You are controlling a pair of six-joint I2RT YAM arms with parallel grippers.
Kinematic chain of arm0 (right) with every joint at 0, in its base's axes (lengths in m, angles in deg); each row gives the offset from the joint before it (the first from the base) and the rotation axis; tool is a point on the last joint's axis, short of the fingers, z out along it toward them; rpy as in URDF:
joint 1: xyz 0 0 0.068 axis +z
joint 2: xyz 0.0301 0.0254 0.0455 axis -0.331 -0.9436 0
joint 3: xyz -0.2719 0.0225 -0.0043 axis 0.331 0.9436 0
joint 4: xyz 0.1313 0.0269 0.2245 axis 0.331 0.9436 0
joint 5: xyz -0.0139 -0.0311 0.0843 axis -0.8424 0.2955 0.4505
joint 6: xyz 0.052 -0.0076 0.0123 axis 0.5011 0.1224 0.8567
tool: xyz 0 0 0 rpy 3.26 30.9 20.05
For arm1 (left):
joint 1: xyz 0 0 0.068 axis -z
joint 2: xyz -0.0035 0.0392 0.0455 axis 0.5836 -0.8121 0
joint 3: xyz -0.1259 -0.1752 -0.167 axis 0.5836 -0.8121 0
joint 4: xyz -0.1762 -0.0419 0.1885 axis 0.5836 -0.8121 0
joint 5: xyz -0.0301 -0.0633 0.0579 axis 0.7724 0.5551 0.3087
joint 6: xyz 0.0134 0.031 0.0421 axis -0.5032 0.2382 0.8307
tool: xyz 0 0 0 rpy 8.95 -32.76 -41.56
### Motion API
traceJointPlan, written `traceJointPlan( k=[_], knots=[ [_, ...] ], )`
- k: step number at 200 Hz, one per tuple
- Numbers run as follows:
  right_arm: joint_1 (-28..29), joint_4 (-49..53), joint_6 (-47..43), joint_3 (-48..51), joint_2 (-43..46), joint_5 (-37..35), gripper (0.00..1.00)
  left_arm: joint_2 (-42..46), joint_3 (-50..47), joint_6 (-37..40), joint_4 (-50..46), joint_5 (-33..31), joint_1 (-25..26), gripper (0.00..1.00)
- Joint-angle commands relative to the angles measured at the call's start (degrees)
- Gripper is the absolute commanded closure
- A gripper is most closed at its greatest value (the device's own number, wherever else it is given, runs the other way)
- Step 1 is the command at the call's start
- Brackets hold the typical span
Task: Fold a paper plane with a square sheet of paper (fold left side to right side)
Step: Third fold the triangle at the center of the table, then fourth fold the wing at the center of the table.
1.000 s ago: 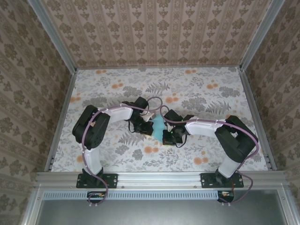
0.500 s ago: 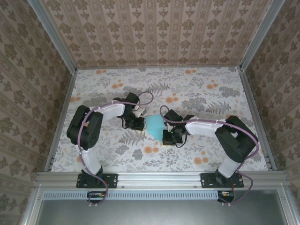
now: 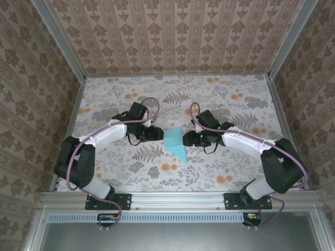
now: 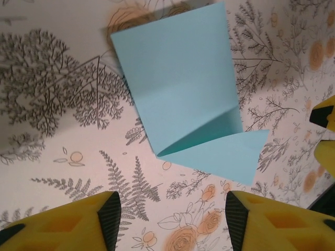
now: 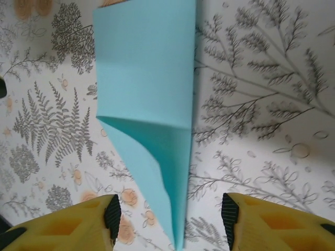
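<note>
Plainly, the light blue paper (image 3: 175, 142) lies loose on the floral table (image 3: 220, 99) between the arms. It is already creased: a broad panel with a flap turned over at one end, tapering to a point toward the near edge. The left gripper (image 3: 157, 134) sits just beside its left edge and the right gripper (image 3: 189, 139) just beside its right, each with jaws parted and nothing between them. Facing each other across the paper, they seem placed to take opposite edges, one carrying a side over while the other steadies.
</note>
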Motion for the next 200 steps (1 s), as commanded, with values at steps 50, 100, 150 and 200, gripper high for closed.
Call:
traceJointPlan(
  k=[50, 100, 150, 200],
  knots=[
    [0.0, -7.6, -8.8, -3.4, -9.3, 5.4, 0.49, -1.4, -7.2, -16.5, 12.1, 3.8, -0.2, 0.40],
    [0.0, -7.1, -9.2, -4.1, -11.0, 5.8, 0.82, -3.3, -6.7, -17.7, 12.5, 4.1, 0.6, 0.39],
    [-0.1, -4.9, -10.2, -4.1, -9.7, 3.8, 1.00, -5.7, -5.7, -17.9, 13.2, 4.8, 1.8, 0.39],
    [-0.1, -3.8, -9.6, -4.2, -9.3, 0.9, 1.00, -7.5, -4.5, -18.1, 13.7, 5.2, 3.0, 0.38]
  ],
)
